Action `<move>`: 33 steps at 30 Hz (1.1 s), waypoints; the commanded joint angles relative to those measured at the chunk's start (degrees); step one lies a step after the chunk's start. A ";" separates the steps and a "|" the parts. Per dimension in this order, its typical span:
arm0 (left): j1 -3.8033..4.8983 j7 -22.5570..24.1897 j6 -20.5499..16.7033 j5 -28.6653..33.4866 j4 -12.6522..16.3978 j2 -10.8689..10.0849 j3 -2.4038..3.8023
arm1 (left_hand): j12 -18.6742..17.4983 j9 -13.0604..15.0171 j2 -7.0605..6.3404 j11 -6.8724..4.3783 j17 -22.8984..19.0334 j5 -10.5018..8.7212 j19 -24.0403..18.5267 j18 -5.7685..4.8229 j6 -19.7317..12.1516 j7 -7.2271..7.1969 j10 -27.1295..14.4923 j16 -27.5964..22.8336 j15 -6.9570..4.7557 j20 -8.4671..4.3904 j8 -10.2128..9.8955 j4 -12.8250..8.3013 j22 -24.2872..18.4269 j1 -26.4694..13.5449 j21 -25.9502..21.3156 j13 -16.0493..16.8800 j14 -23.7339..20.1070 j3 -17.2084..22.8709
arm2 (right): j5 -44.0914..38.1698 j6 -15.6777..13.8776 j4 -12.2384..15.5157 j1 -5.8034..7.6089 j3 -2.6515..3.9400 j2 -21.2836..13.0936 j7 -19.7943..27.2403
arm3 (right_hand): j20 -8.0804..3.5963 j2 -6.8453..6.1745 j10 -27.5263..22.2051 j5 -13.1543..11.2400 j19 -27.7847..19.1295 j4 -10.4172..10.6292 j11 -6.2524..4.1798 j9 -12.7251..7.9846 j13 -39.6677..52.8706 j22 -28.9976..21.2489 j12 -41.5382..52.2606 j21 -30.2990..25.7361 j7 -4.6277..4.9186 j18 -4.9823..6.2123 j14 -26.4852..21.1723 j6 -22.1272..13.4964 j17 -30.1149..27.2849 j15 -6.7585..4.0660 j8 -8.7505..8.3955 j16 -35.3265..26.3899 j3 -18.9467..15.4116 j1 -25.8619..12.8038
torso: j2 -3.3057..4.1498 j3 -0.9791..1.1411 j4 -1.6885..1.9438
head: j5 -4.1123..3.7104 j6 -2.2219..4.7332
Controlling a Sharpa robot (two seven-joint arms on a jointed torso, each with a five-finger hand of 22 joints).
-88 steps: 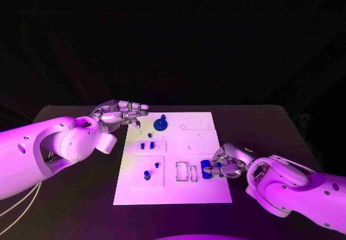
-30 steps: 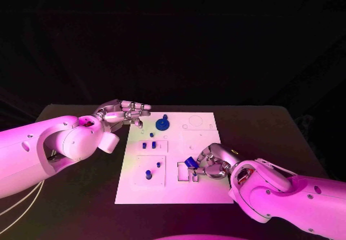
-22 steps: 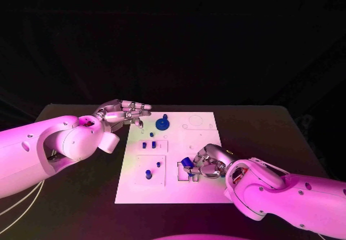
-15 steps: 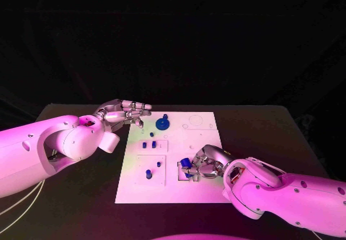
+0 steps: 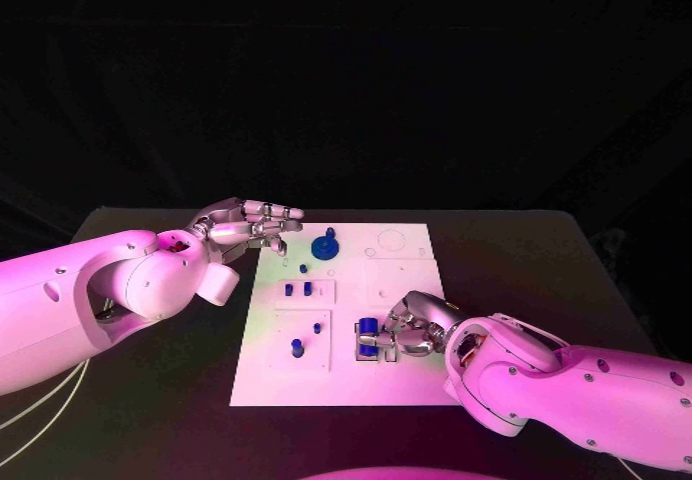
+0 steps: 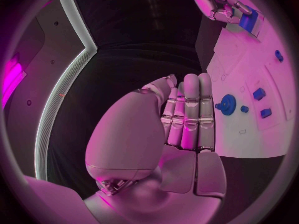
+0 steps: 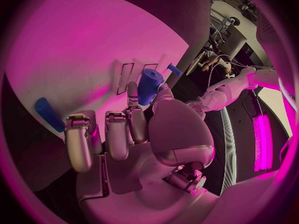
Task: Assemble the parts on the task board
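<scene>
The white task board (image 5: 397,285) lies mid-table. My right hand (image 5: 414,330) pinches a blue block (image 5: 371,336) right over the two rectangular slots (image 5: 366,352) near the board's front. The right wrist view has the block (image 7: 148,85) between thumb and a finger, beside the slot outlines (image 7: 126,76). My left hand (image 5: 245,225) hovers at the board's far left corner, fingers straight and holding nothing (image 6: 187,114). On the board are a blue gear (image 5: 323,247), two small blue pieces (image 5: 296,290) and a blue peg (image 5: 297,348).
The left wrist view shows the board (image 6: 249,134), the gear (image 6: 228,104) and, beyond them, my right hand (image 6: 218,5) with the block (image 6: 248,21). Another blue piece (image 7: 47,113) lies on the board near my right hand's fingers. Black table surrounds the board.
My right hand has carried the blue block leftward from the board's right edge to the rectangular slots and holds it above them. The left hand has stayed put.
</scene>
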 commanded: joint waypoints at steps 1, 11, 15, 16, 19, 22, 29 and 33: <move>0.02 0.14 0.97 0.27 0.18 0.03 0.04 | 0.35 -0.09 0.16 0.02 -0.13 -0.09 0.07 0.81 -0.35 0.03 -0.36 -0.17 -0.01 0.39 -0.27 0.01 -0.13 -0.34 -0.45 0.10 -0.55 -0.37 | -0.13 1.24 0.12 -0.07 -0.01 0.07 0.26 | -0.44 -0.01 0.16 -0.29 5.99 -0.01 -0.10 0.06 4.01 15.07 -0.21 0.25 0.18 -0.37 4.58 -0.18 8.15 -0.36 -0.15 0.07 -0.33 -0.54 | 0.01 0.02 0.01 | 0.04 0.00; 0.03 0.04 0.96 0.27 0.20 -0.04 0.04 | 0.35 -0.09 0.16 0.02 -0.13 -0.09 0.07 0.81 -0.35 0.03 -0.36 -0.17 -0.01 0.39 -0.27 0.01 -0.13 -0.34 -0.45 0.10 -0.55 -0.37 | -0.48 0.99 0.36 -0.07 -0.01 -0.12 0.50 | -0.42 -1.35 0.12 -2.29 5.99 0.05 -0.08 0.57 4.04 15.07 -0.40 0.25 0.18 -0.37 4.57 -0.29 8.07 -0.34 -0.05 0.03 0.34 -2.15 | 0.01 0.00 0.00 | 0.04 -0.03; 0.03 0.02 0.92 0.27 0.17 -0.10 0.04 | 0.35 -0.09 0.16 0.02 -0.13 -0.09 0.07 0.81 -0.35 0.03 -0.36 -0.17 -0.01 0.39 -0.27 0.01 -0.13 -0.34 -0.45 0.10 -0.55 -0.37 | -0.78 0.66 0.70 -0.08 -0.01 -0.41 0.76 | -0.42 -1.04 0.16 -1.97 5.99 0.00 -0.10 0.74 4.13 15.07 -0.36 0.25 0.16 -0.37 4.57 -0.29 8.08 -0.35 0.01 0.03 0.85 -2.22 | 0.00 0.02 -0.02 | 0.13 -0.09; 0.03 0.01 0.92 0.27 0.16 -0.11 0.04 | 0.35 -0.09 0.16 0.02 -0.13 -0.09 0.07 0.81 -0.35 0.03 -0.36 -0.17 -0.01 0.39 -0.27 0.01 -0.13 -0.34 -0.45 0.10 -0.55 -0.37 | -0.94 0.48 0.81 -0.08 -0.01 -0.52 0.90 | -0.42 -0.91 0.18 -1.61 5.99 -0.03 -0.10 0.81 4.17 15.07 -0.34 0.25 0.15 -0.37 4.57 -0.30 8.09 -0.35 0.02 0.03 1.04 -2.13 | 0.01 0.01 -0.02 | 0.10 -0.08; 0.03 0.01 0.91 0.27 0.14 -0.14 0.04 | 0.36 -0.09 0.16 0.02 -0.13 -0.09 0.07 0.81 -0.35 0.03 -0.37 -0.17 -0.01 0.39 -0.27 0.01 -0.14 -0.34 -0.45 0.11 -0.55 -0.37 | -1.35 -0.38 1.08 -0.10 -0.02 -0.90 1.61 | -0.43 -0.09 0.20 -0.25 5.99 -0.16 -0.14 1.06 4.22 15.07 -0.38 0.25 0.13 -0.37 4.57 -0.35 8.09 -0.37 0.07 0.03 1.62 -1.37 | 0.01 0.02 -0.03 | 0.03 -0.03; 0.03 0.00 0.91 0.27 0.12 -0.15 0.04 | 0.39 -0.10 0.18 0.03 -0.15 -0.08 0.07 0.81 -0.37 0.04 -0.41 -0.18 -0.01 0.40 -0.28 0.02 -0.16 -0.35 -0.49 0.11 -0.56 -0.39 | -1.56 -2.06 1.33 -0.12 -0.02 -1.51 4.34 | -0.47 0.90 0.21 3.49 5.99 -0.82 -0.13 1.37 4.35 15.07 -0.40 0.25 0.12 -0.37 4.57 -0.67 8.07 -0.40 -0.01 0.02 2.32 1.78 | -0.02 0.02 -0.02 | 0.01 0.02; 0.03 0.10 0.71 0.27 0.08 -0.17 0.03 | 0.41 -0.10 0.24 0.04 -0.17 -0.08 0.07 0.81 -0.38 0.05 -0.43 -0.18 0.00 0.41 -0.27 0.05 -0.18 -0.38 -0.51 0.11 -0.57 -0.39 | -4.00 -5.02 1.80 -0.12 -0.02 -3.34 17.79 | 0.03 2.50 -0.30 5.00 5.83 -6.23 1.03 0.17 4.32 14.97 -0.93 -0.09 1.83 -0.29 4.63 -5.41 8.43 0.34 -3.71 0.18 5.79 14.69 | -0.04 0.01 -0.04 | 0.19 0.11; 0.03 0.16 0.61 0.27 0.04 -0.18 0.03 | 0.43 -0.10 0.27 0.04 -0.17 -0.07 0.07 0.81 -0.38 0.05 -0.44 -0.18 0.00 0.41 -0.27 0.06 -0.18 -0.39 -0.52 0.11 -0.57 -0.38 | -8.27 -4.43 1.94 -0.11 -0.04 -4.25 23.37 | 0.65 3.88 -0.33 1.43 5.95 -11.47 2.18 -2.15 5.00 15.05 -0.32 0.17 3.29 -0.35 4.82 -7.20 9.46 1.29 -7.15 0.68 11.15 24.14 | -0.05 0.02 -0.10 | 0.19 0.03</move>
